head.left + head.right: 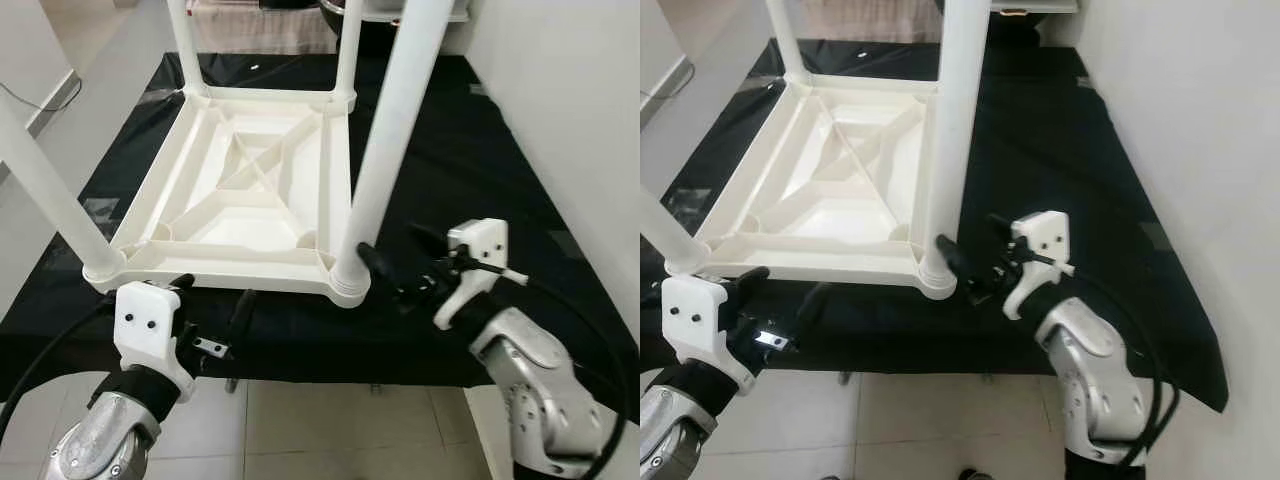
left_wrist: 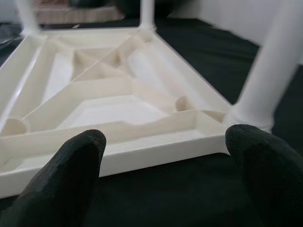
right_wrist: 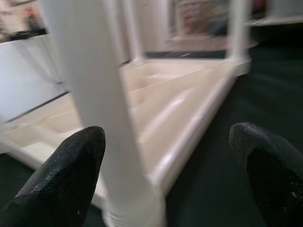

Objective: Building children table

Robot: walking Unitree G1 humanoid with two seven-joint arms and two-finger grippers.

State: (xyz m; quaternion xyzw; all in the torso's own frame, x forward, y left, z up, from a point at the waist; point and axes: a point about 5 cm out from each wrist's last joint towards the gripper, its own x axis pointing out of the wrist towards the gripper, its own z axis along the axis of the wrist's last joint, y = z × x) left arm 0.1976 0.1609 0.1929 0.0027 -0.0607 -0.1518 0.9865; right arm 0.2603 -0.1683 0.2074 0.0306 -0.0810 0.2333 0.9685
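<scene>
Head eyes look down on the table [image 1: 240, 180]; wrist cameras face it low and close

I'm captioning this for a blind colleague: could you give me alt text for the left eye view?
A white plastic table lies upside down on a black cloth, its legs pointing up. The right tool, open, reaches toward the base of the near right leg. The left tool, also open, sits just in front of the table's near edge.

No text, label, brand, number or sign can be read anywhere. The white table [image 1: 240, 190] carries no markings, and the distant pictures beyond it are too blurred to make out.
</scene>
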